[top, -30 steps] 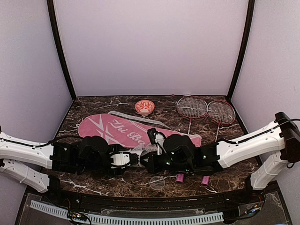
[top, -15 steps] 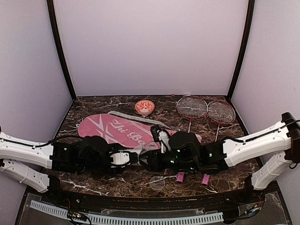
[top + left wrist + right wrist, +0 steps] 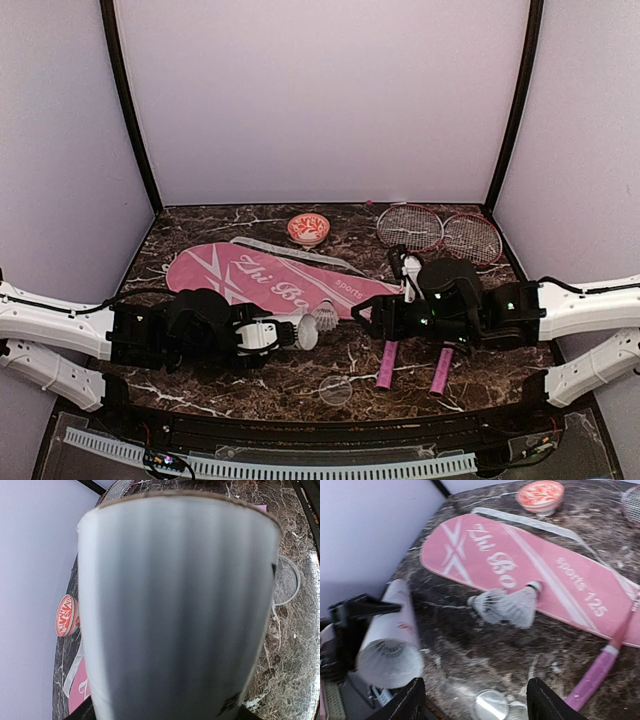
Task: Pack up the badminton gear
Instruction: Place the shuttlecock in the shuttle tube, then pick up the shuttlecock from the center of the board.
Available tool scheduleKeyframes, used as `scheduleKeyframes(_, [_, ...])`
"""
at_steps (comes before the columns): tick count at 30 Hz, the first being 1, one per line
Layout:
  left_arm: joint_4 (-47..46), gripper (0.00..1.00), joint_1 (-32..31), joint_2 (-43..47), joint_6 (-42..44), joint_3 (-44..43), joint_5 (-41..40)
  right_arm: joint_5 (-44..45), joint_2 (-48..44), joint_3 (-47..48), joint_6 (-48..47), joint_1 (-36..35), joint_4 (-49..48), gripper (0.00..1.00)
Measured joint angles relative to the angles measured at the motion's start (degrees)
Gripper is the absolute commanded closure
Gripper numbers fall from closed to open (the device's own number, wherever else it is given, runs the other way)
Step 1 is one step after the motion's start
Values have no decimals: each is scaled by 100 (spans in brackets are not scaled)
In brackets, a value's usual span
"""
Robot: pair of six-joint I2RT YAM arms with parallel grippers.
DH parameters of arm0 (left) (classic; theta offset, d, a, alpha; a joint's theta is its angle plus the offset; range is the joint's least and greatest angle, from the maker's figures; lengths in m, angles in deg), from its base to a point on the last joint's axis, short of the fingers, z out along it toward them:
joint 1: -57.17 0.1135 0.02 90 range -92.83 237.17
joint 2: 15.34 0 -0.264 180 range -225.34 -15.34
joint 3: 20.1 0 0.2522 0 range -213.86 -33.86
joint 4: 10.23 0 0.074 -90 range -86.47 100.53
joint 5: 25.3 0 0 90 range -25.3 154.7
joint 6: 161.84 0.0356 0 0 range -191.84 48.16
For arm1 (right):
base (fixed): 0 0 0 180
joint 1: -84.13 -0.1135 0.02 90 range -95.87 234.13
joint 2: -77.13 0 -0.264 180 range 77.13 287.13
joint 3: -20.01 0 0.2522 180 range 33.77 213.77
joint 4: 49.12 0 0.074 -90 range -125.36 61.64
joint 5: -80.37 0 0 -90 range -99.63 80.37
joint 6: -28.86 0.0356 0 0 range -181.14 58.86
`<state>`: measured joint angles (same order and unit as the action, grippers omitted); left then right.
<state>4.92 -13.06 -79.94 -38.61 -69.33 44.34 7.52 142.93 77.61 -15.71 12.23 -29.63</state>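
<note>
My left gripper (image 3: 270,335) is shut on the long white tube (image 3: 292,333), which lies level with its open mouth facing right. In the left wrist view the tube (image 3: 175,610) fills the frame. Two white shuttlecocks (image 3: 326,318) (image 3: 507,606) lie on the table at the near edge of the pink "Zhi Bo" cover (image 3: 260,278) (image 3: 520,562), just past the tube's mouth (image 3: 390,662). My right gripper (image 3: 368,320) (image 3: 476,700) hangs open to their right, with nothing between its fingers. Two red-framed rackets (image 3: 440,235) lie at the back right, their pink handles (image 3: 387,365) near the front.
A small red-and-white bowl (image 3: 308,229) (image 3: 540,494) stands at the back centre. A clear round lid (image 3: 335,390) (image 3: 490,706) (image 3: 286,580) lies near the front edge. The cover's white strap (image 3: 265,245) trails along its far side.
My right gripper has opened and drawn back to the right, away from the tube's mouth. The shuttlecocks and both racket handles now show. The left arm has kept still.
</note>
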Motion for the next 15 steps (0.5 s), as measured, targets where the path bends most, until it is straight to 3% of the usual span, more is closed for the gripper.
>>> scheduleKeyframes(8, [0, 35, 0, -13, 0, 0, 35, 369, 861, -13, -201, 669, 299, 28])
scheduleKeyframes(15, [0, 35, 0, -11, 0, 0, 70, 273, 1952, 243, -743, 885, -127, 40])
